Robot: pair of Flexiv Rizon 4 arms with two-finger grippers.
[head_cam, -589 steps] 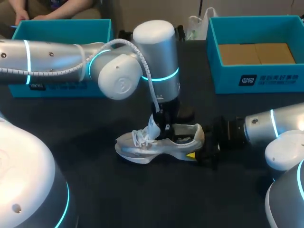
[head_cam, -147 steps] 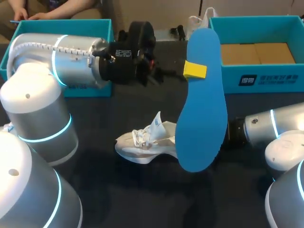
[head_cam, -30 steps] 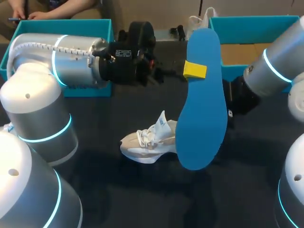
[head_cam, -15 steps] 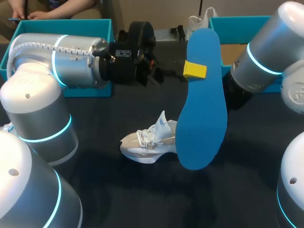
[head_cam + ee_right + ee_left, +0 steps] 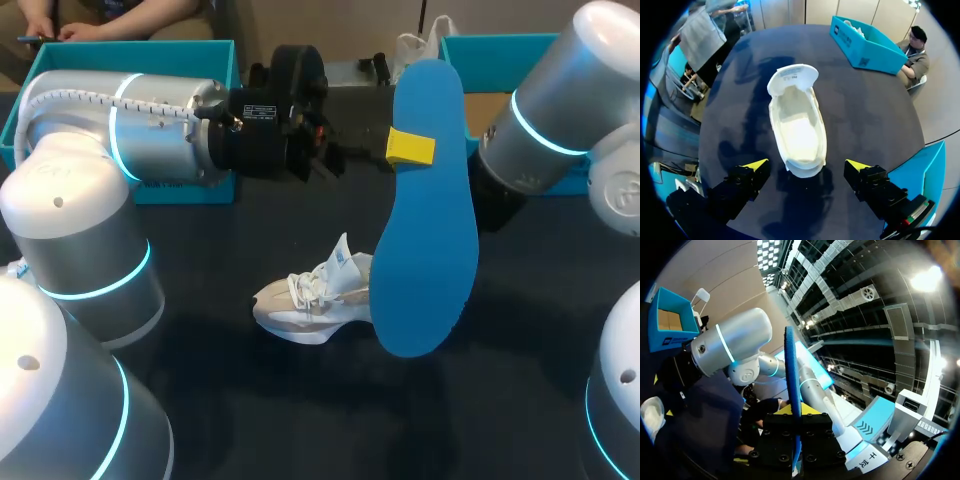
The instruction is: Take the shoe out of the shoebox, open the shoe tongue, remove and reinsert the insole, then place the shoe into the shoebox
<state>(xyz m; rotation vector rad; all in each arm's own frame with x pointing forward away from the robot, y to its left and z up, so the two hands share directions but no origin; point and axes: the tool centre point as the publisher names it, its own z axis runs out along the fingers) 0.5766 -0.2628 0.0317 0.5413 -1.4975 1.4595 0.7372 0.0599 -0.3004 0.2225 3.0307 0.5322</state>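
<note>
Standing on end in the air, the insole (image 5: 425,210) is a long, flat slab of bright blue foam, rounded at both ends and narrower through the waist. The left gripper (image 5: 795,416) is clamped on it across its thickness. One yellow fingertip (image 5: 410,147) lies flat against the blue face, and from the left wrist the insole shows only as a thin blue edge rising between the black fingers. Its lower end hangs in front of the shoe's heel, so from overhead that part of the shoe is hidden.

The shoe (image 5: 310,300) sits upright on the dark, matte table (image 5: 300,420), well apart from both boxes. It is white and soft-looking, with loose white laces and a tongue pulled up and forward. From the right wrist, its mouth gapes open and shows a smooth, pale, bare footbed.

The right gripper (image 5: 807,172) hangs above the heel end of the shoe. Its fingers are spread wide, one yellow tip to each side, and neither touches it.

Two teal cardboard boxes stand at the far side of the table. The right shoebox (image 5: 500,42), partly behind the right arm (image 5: 545,115), holds a plain brown cardboard liner (image 5: 483,112). The left shoebox (image 5: 867,47) has something white and crumpled inside; I can't make out what.
</note>
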